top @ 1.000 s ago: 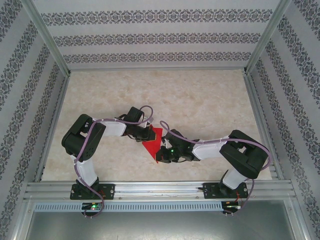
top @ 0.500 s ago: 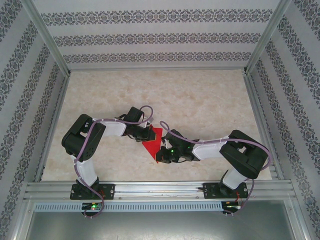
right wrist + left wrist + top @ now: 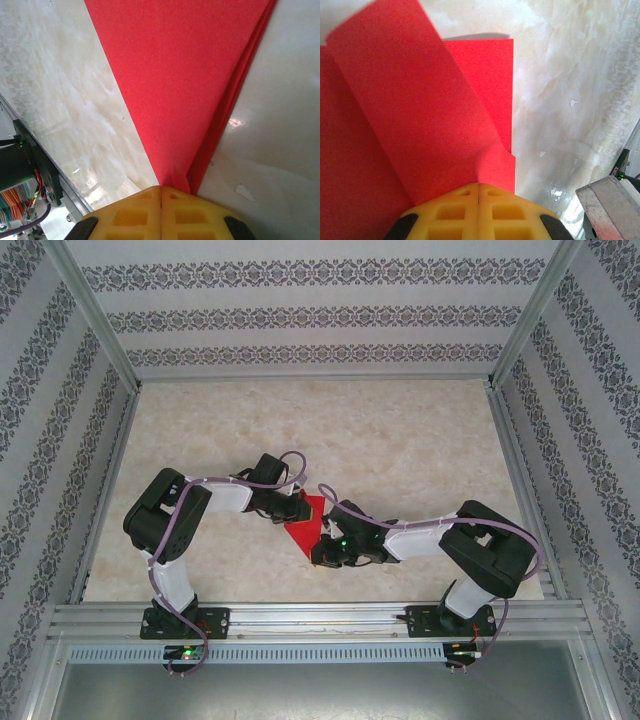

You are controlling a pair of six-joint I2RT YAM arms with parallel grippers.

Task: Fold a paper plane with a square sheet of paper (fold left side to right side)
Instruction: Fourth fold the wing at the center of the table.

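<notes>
Mid-fold, with the creased red paper sheet [image 3: 306,527] at the near middle of the marble table [image 3: 400,430], pinched between pressed-together jaws of the left gripper [image 3: 478,187] at a raised flap and the right gripper [image 3: 161,190] at its narrow tip; next, probably carrying that flap rightward, edges aligned.

The paper [image 3: 410,125] running out from between the left fingers [image 3: 450,201] is matt red and finely grained, its flaps smooth and sharply creased. Those and the right fingers [image 3: 135,205] are matt yellow moulded plastic with square pockets. On either side of them the table [image 3: 570,75] is smooth, glossy and cream marble-patterned, with bright glare spots.
</notes>
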